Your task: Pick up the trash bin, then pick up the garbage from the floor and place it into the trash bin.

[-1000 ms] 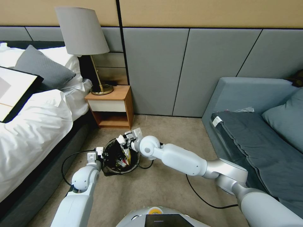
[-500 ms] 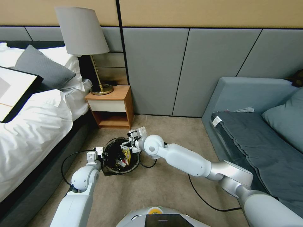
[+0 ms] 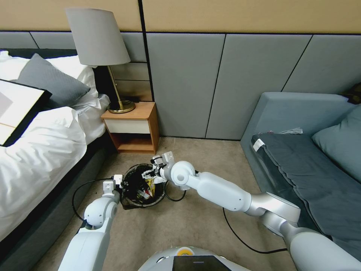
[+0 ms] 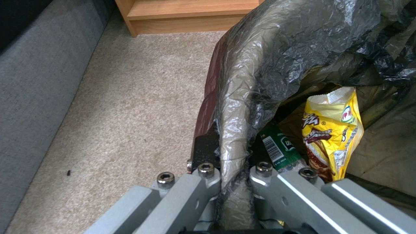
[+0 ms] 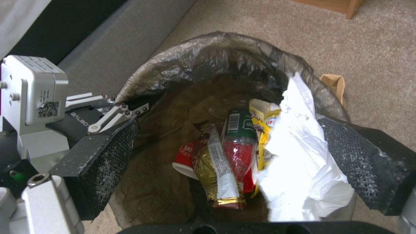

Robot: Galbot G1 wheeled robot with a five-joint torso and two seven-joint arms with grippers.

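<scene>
Raised slightly since before, right hand (image 5: 225,152) hangs spread above the trash bin (image 5: 208,58), white tissue (image 5: 299,159) seemingly released; left hand (image 4: 232,182) pinches the rim, steadying it.

The room is evenly and softly lit, with no hard shadows cast; the lamp (image 3: 97,37) is unlit. Straight wall lines are bowed toward the head view's edges by wide-angle distortion. In the wrist views, glare is thrown off the liner (image 4: 260,65) and the tissue (image 5: 299,162) is blown out, while the nearest gripper parts are blurred
</scene>
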